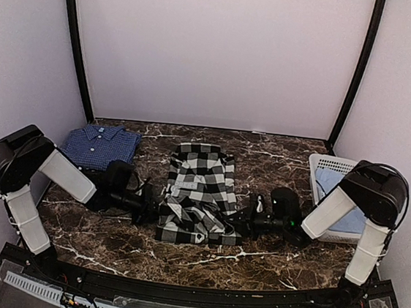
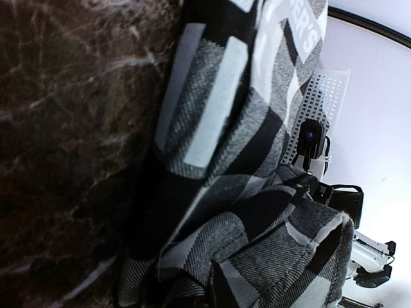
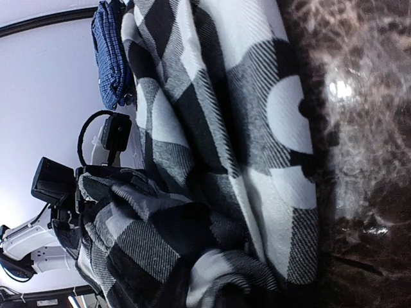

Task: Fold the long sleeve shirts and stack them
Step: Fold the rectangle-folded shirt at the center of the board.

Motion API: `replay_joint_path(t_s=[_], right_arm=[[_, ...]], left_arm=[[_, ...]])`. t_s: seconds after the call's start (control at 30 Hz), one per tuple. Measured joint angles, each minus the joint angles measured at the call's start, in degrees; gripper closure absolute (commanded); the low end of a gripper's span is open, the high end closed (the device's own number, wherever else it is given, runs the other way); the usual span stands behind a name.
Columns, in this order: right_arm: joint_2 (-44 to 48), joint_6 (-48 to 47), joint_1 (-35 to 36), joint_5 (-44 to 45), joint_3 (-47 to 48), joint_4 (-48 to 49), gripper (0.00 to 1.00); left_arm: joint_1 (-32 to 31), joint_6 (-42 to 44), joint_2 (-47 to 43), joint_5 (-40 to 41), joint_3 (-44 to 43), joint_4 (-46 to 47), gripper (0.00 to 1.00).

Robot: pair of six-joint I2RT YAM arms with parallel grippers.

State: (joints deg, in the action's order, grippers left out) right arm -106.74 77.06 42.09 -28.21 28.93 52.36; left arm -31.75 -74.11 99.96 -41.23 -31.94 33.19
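Observation:
The black-and-white checked shirt (image 1: 200, 190) lies in the middle of the marble table (image 1: 278, 158), its near part bunched and lifted in folds. My left gripper (image 1: 149, 211) is at its near left edge and my right gripper (image 1: 246, 221) at its near right edge. The checked cloth fills the left wrist view (image 2: 244, 128) and the right wrist view (image 3: 212, 96), bunched over the jaws so the fingers are hidden. The dark blue fine-check shirt (image 1: 99, 146) lies folded at the back left; it also shows in the right wrist view (image 3: 110, 51).
A white slotted basket (image 1: 329, 165) stands at the right edge with light blue cloth (image 1: 334, 193) in it; it also shows in the left wrist view (image 2: 324, 90). White walls close the back and sides.

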Motion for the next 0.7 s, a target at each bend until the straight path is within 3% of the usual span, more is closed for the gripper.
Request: replay_joint_path(t_s=[0.07, 0.17, 0.4, 0.7], right_arm=[[0.9, 0.46, 0.0, 0.61, -0.2, -0.11, 0.66], [2.82, -0.04, 0.0, 1.29, -0.13, -0.55, 0.56], [5.77, -1.49, -0.24, 2.38, 1.64, -3.19, 0.41], [6.08, -1.95, -2.16, 1.97, 2.25, -3.85, 0.21]], left_arm=[[0.0, 0.83, -1.88, 0.98, -0.17, -2.03, 0.91], [0.02, 2.08, -3.54, 2.16, -1.51, -4.85, 0.76], [0.94, 3.13, -3.69, 2.89, -5.49, -7.08, 0.48], [3.8, 1.2, -2.38, 2.47, -6.86, -3.93, 0.38]])
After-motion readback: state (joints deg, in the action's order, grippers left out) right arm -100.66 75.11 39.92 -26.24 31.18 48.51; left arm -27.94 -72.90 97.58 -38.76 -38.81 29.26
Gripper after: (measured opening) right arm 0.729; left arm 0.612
